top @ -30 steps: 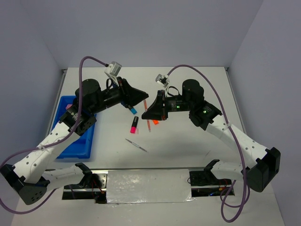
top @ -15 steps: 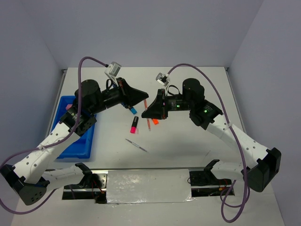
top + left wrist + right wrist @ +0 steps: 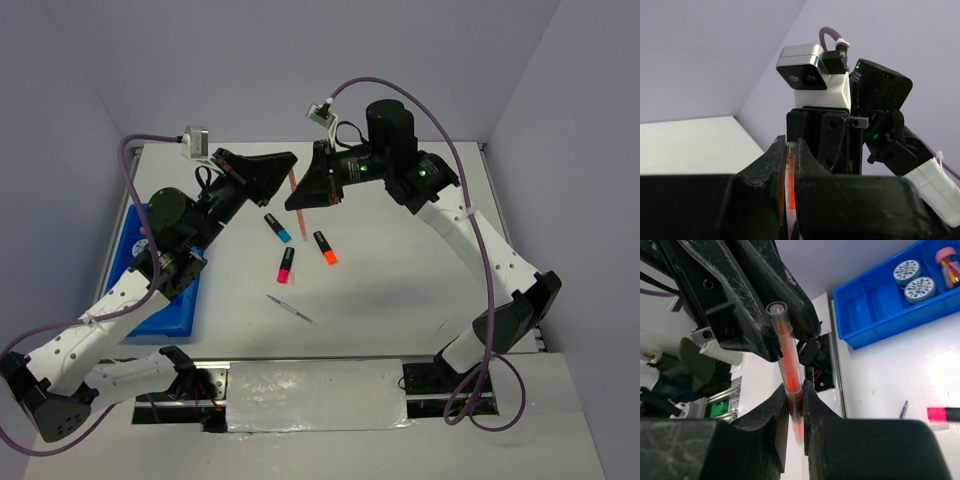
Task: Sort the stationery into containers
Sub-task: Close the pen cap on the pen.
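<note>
White counter (image 3: 400, 290) carries a bright blue four-compartment plastic tray (image 3: 165, 315) at the top view's left edge. Upper centre, left gripper (image 3: 289, 160) and right gripper (image 3: 297, 203) jaws both pinch one thin clear pen (image 3: 293, 183), orange-red core, in the air.

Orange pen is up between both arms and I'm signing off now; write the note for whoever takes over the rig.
Left gripper: shut on one end of the orange pen, in the air.
Right gripper: shut on the same pen further along.
On the table: blue-tipped highlighter, pink-tipped highlighter, orange-tipped highlighter, thin dark pen.
Done: two patterned rolls and pink cylinder are in the blue tray.
Left: one gripper lets go, orange pen to the tray, then the four table items.
</note>
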You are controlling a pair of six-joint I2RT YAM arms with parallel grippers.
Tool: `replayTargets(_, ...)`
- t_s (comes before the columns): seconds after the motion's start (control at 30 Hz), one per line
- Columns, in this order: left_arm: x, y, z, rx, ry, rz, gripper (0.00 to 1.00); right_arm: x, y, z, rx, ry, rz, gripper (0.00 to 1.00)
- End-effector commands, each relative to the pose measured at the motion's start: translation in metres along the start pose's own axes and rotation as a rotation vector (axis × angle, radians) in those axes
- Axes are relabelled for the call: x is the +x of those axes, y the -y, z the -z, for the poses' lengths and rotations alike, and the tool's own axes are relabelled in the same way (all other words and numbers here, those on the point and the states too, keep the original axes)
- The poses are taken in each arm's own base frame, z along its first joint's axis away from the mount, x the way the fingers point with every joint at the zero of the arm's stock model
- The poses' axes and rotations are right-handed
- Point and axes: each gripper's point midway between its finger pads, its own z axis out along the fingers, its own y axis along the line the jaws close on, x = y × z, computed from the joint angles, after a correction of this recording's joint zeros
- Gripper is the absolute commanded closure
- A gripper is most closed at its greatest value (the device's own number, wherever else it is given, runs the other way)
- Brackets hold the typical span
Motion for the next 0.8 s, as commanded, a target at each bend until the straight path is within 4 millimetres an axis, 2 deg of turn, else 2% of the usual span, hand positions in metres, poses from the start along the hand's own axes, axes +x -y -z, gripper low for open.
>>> replayTargets(0.0,0.147,0.024,0.058,0.120,-0.576,0.140,1.00,-0.130,-0.018,0.035,0.128,0.400,0.327,1.00)
replayTargets(0.03,0.144,0.022,0.059,0.109,-0.569,0.127,1.00,-0.128,-0.015,0.036,0.135,0.398,0.324,1.00)
replayTargets(0.07,0.132,0.020,0.055,0.079,-0.525,0.106,1.00,-0.123,-0.012,0.035,0.143,0.389,0.320,1.00)
replayTargets(0.1,0.132,0.009,0.058,0.017,-0.543,0.094,1.00,-0.115,-0.019,0.035,0.122,0.369,0.337,1.00)
replayTargets(0.13,0.127,0.003,0.057,-0.018,-0.537,0.064,1.00,-0.096,-0.008,0.027,0.119,0.324,0.306,1.00)
replayTargets(0.17,0.111,0.004,0.051,-0.037,-0.510,0.046,1.00,-0.082,-0.005,0.023,0.116,0.292,0.295,1.00)
replayTargets(0.2,0.103,0.001,0.049,-0.066,-0.494,0.031,0.98,-0.072,-0.012,0.024,0.119,0.276,0.328,1.00)
replayTargets(0.23,0.096,-0.013,0.048,-0.133,-0.484,0.011,0.87,-0.044,0.000,0.013,0.131,0.224,0.276,1.00)
replayTargets(0.27,0.079,-0.008,0.043,-0.131,-0.448,-0.001,0.74,-0.031,0.001,0.010,0.124,0.205,0.263,1.00)
replayTargets(0.3,0.070,-0.009,0.040,-0.143,-0.422,-0.010,0.48,-0.025,-0.011,0.013,0.103,0.215,0.269,1.00)
replayTargets(0.33,0.061,-0.008,0.036,-0.143,-0.396,-0.015,0.39,-0.002,-0.001,0.007,0.108,0.180,0.225,1.00)
replayTargets(0.4,0.047,0.000,0.031,-0.113,-0.358,-0.021,0.32,0.009,-0.005,0.010,0.112,0.179,0.215,1.00)
replayTargets(0.43,0.041,0.004,0.028,-0.090,-0.341,-0.019,0.31,0.020,0.001,0.009,0.124,0.163,0.194,1.00)
replayTargets(0.53,0.037,0.011,0.023,-0.049,-0.332,-0.010,0.33,0.028,0.001,0.013,0.132,0.159,0.185,1.00)
replayTargets(0.67,0.050,0.005,0.022,-0.048,-0.361,0.005,0.41,0.028,-0.009,0.017,0.106,0.164,0.188,1.00)
replayTargets(0.77,0.058,0.001,0.025,-0.048,-0.370,0.020,0.44,0.028,-0.016,0.015,0.079,0.155,0.188,1.00)
